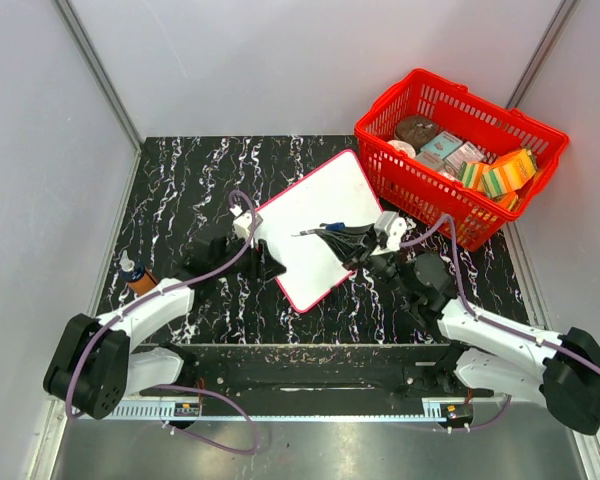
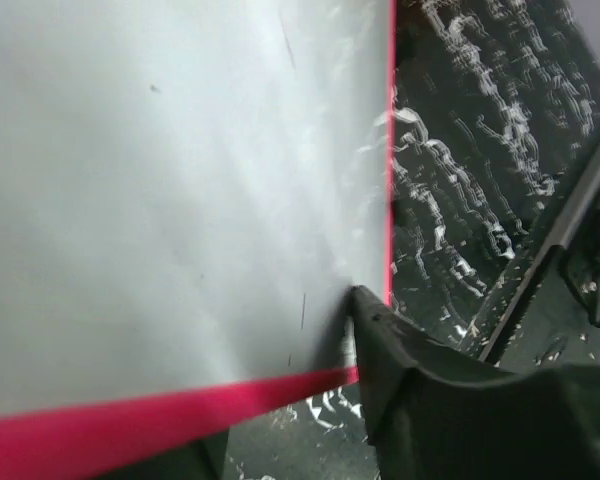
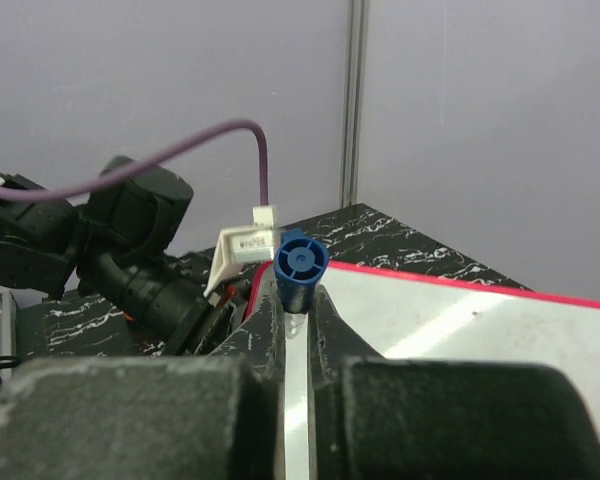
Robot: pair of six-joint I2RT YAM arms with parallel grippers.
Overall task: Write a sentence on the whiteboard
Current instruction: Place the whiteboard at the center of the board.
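Observation:
The whiteboard (image 1: 320,225), white with a thin red rim, lies tilted on the black marbled table. Its surface shows no writing, so the sentence is not in view. My right gripper (image 1: 342,243) reaches over the board's middle and is shut on a marker with a blue end (image 3: 301,262), held between the fingertips (image 3: 272,310). My left gripper (image 1: 265,262) is at the board's left edge. In the left wrist view the board (image 2: 180,200) fills most of the frame. Its red rim lies between the parted jaws of my left gripper (image 2: 280,380), with one finger (image 2: 400,370) over the corner.
A red basket (image 1: 420,195) full of boxes and packets stands at the back right, close to the board's far corner. A small bottle with an orange band (image 1: 135,275) stands at the table's left edge. Grey walls enclose the table (image 1: 180,180).

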